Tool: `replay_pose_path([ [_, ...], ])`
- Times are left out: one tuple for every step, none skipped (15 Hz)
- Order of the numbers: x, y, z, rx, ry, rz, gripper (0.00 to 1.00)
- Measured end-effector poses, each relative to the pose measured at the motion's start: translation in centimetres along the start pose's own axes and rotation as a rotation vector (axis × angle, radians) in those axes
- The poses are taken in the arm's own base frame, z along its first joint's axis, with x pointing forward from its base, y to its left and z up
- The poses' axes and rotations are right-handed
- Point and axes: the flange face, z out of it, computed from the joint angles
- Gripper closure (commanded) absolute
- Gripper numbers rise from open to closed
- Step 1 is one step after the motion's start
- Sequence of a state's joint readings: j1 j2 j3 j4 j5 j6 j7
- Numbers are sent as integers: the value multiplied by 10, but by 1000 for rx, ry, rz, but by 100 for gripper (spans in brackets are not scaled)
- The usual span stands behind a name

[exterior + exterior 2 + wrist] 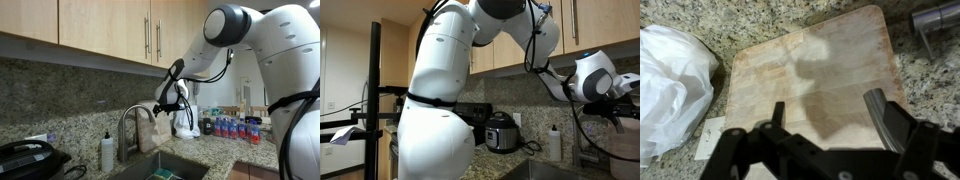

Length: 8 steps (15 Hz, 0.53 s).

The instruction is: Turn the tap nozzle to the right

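While the tool (828, 112) hangs with its two fingers (878, 108) spread wide and nothing between them, the wrist view looks past it onto a pale wooden board (810, 65) set against speckled granite. A crumpled white bag (670, 80) lies just beside one edge of the board. At the opposite top corner of that view a short steel part (936, 15) shows; whether it belongs to the tap cannot be told there.

In an exterior view the tap (123, 130) stands upright on the granite desk (215, 150), close to the backsplash. Its high arch curves over towards the arm, and its tip points down. The sink (160, 168) lies just in front of the tap and below its tip. The tool (166, 104) is near the tap's spout end, on the arm's side and a little higher than the tip; whether it touches the spout cannot be told. The bag (185, 122) sits on the desk beyond the tool, farther from the tap. A small pale bottle (107, 152) stands just beside the tap on its other side, and a black appliance (25, 158) sits well beyond that bottle. A row of small bottles (232, 128) stands well apart from the tap, past the bag. Wooden cabinets (105, 25) hang above the tap.
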State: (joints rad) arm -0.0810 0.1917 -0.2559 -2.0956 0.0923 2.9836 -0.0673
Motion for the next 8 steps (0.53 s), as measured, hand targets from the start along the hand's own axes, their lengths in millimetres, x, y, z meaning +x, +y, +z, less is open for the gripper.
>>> replay_pose_path([
  [-4, 0, -4, 20, -16, -19, 0],
  [-7, -2, -9, 46, -39, -42, 0],
  [-11, -3, -13, 72, -64, -63, 0],
  [-14, -2, -17, 97, -91, -83, 0],
  [-17, 1, -21, 118, -120, -102, 0],
  [-20, 5, -25, 134, -147, -120, 0],
  [-23, 12, -29, 143, -172, -135, 0],
  [-26, 19, -33, 152, -197, -145, 0],
])
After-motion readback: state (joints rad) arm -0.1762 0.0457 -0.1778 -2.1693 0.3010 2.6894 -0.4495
